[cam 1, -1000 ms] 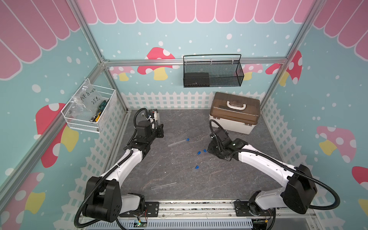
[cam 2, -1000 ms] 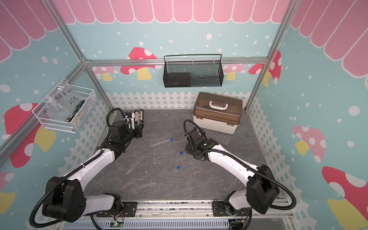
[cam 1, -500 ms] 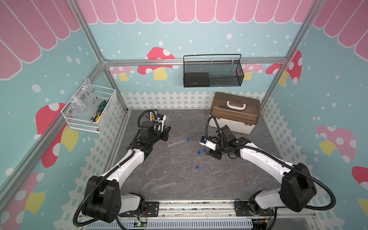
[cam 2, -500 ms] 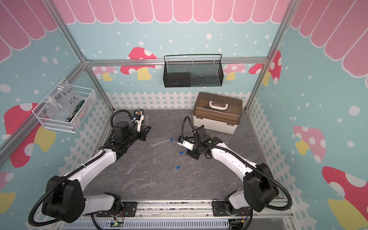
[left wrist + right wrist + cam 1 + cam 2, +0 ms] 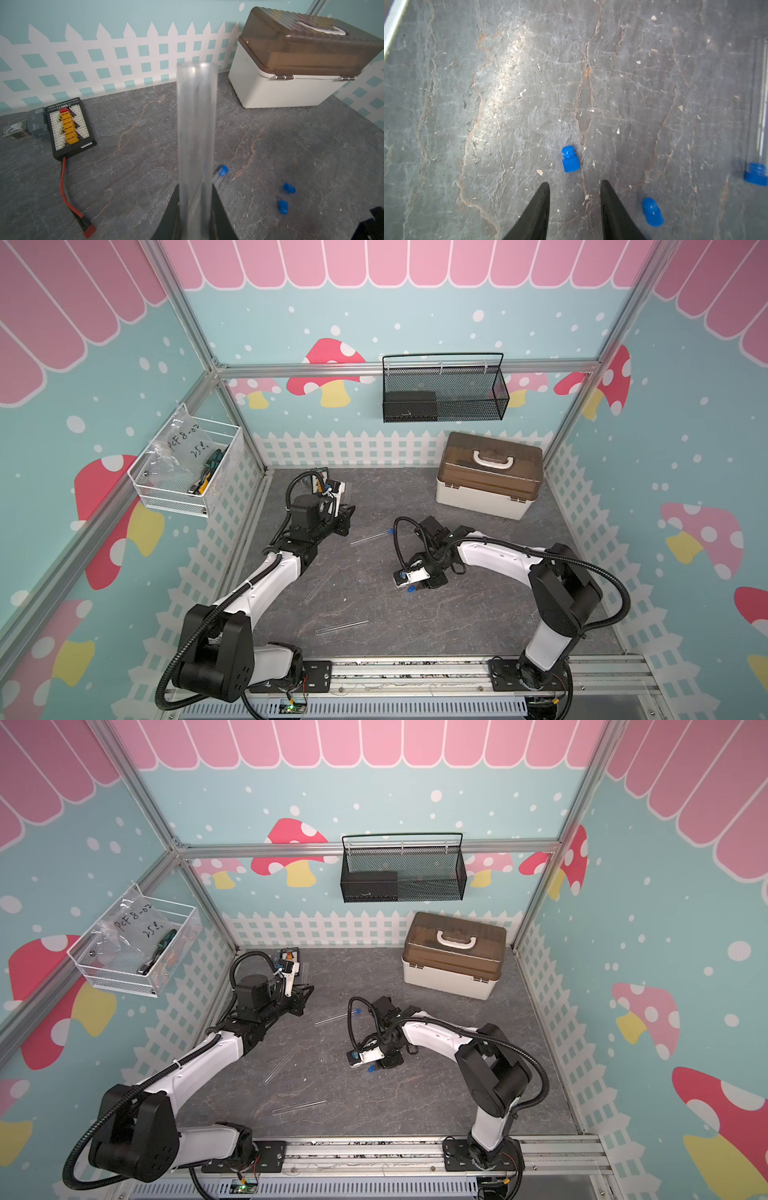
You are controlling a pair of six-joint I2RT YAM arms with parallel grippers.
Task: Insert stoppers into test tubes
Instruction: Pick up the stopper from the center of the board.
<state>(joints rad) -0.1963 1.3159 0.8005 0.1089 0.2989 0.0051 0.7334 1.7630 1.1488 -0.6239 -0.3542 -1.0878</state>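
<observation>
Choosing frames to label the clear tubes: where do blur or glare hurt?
Left wrist view: the held test tube is close to the lens and blurred. Right wrist view: pale glare on the table, yet the stopper is sharp. In both top views, the loose tube nearly vanishes against grey.

Left wrist view: held tube (image 5: 196,128) was blurred, lower end cut by picture edge, and it hid most of capped tube (image 5: 220,173). Right wrist view: capped tube ran out of frame; one stopper (image 5: 653,212) was soft. Both top views: right hand (image 5: 415,588) fingers were hidden under wrist camera (image 5: 409,576).
</observation>
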